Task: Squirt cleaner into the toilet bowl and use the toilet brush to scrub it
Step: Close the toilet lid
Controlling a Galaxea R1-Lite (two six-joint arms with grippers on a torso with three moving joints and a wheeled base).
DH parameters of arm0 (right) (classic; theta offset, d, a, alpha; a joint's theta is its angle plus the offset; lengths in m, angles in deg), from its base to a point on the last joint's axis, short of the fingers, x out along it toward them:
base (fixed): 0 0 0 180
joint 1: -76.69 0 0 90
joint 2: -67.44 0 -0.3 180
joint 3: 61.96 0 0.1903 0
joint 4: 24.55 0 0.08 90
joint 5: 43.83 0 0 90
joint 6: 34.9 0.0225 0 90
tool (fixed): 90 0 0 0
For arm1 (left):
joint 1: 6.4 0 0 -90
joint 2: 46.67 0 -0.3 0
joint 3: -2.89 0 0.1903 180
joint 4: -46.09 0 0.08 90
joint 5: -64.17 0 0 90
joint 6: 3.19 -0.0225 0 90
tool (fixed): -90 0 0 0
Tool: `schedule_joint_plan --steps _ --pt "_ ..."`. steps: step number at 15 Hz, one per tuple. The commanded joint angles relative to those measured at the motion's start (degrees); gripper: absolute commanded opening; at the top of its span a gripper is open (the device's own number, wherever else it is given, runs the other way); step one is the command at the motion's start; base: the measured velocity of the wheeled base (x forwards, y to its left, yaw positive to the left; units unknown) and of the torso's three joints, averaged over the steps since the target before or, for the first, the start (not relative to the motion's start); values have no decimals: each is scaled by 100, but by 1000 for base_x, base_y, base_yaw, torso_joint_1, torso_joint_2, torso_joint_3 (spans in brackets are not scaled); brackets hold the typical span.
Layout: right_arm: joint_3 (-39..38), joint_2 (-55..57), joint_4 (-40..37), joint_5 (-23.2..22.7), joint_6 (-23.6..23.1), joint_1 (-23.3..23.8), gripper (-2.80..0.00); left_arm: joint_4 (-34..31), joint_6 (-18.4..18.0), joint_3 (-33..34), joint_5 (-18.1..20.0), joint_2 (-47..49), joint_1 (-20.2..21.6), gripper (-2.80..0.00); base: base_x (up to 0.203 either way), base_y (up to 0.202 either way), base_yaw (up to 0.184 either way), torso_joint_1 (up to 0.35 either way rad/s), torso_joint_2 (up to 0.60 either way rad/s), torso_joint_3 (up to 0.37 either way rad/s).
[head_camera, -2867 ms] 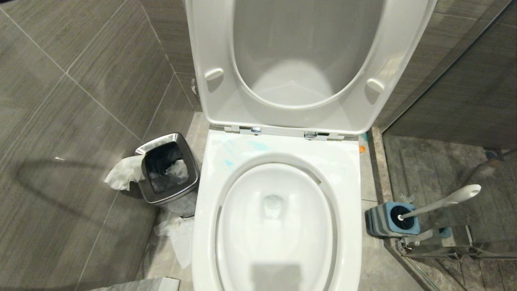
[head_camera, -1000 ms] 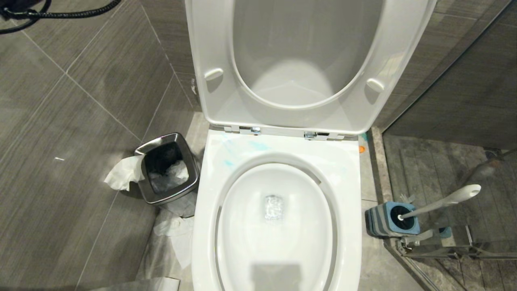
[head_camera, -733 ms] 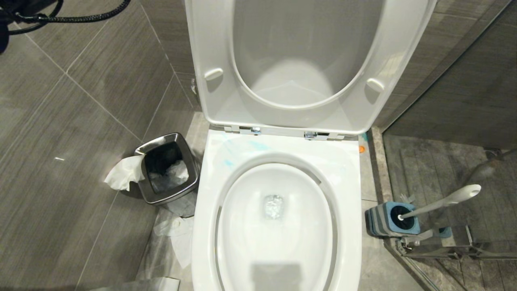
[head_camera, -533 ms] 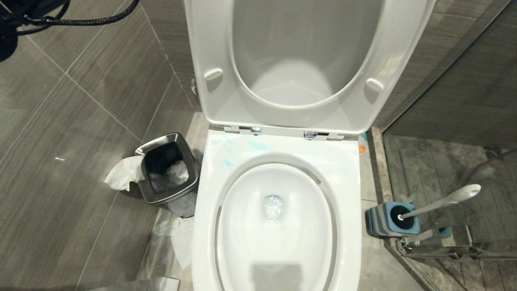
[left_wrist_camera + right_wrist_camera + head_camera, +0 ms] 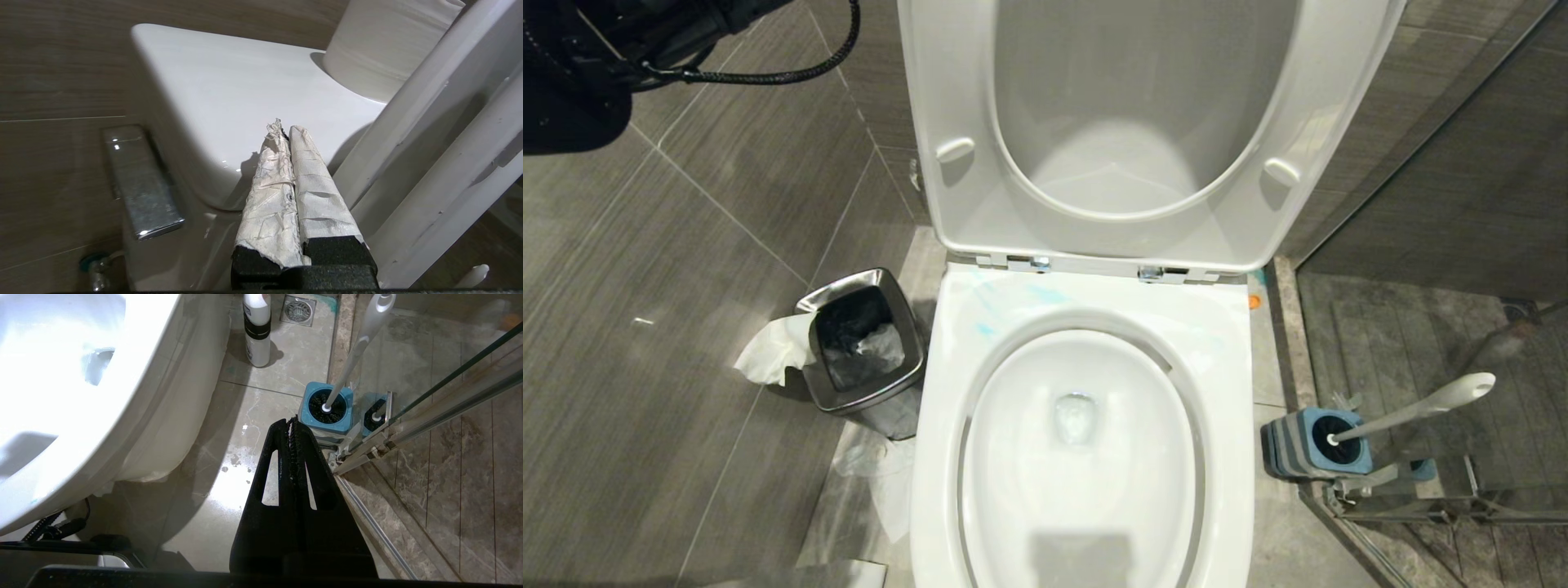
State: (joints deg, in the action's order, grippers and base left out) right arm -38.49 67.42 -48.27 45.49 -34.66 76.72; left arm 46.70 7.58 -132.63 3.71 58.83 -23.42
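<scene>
Trouble: the left claw (image 5: 286, 134), tips pressed together and empty by the tank (image 5: 229, 102), may bump the raised lid (image 5: 429, 122).

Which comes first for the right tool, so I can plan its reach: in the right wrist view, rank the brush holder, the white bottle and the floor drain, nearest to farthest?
From the right tool, shut and empty:
1. Blue brush holder, just beyond the tips by the glass door, with the toilet brush standing in it.
2. White bottle, farther along the floor beside the toilet bowl.
3. Floor drain, behind the bottle, farthest.
</scene>
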Motion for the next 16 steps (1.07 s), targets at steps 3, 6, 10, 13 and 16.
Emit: schedule_joint_plan --steps 3,6,10,13,16 --pt "-1 2 0 -2 2 5 -280 47 -184 1 17 196 -150 -280 0 0 0 0 0 0" --pt "-1 2 0 -2 2 -2 -280 49 -189 1 17 235 -188 -280 0 0 0 0 0 0" --pt "-1 2 0 -2 2 5 -280 9 -26 99 299 72 -191 -280 0 0 0 0 0 0" --pt "-1 2 0 -2 2 -3 -280 -62 486 132 364 -179 -205 -280 0 0 0 0 0 0" --pt "-1 2 0 -2 2 -3 -280 -439 557 132 351 -410 -205 -280 0 0 0 0 0 0"
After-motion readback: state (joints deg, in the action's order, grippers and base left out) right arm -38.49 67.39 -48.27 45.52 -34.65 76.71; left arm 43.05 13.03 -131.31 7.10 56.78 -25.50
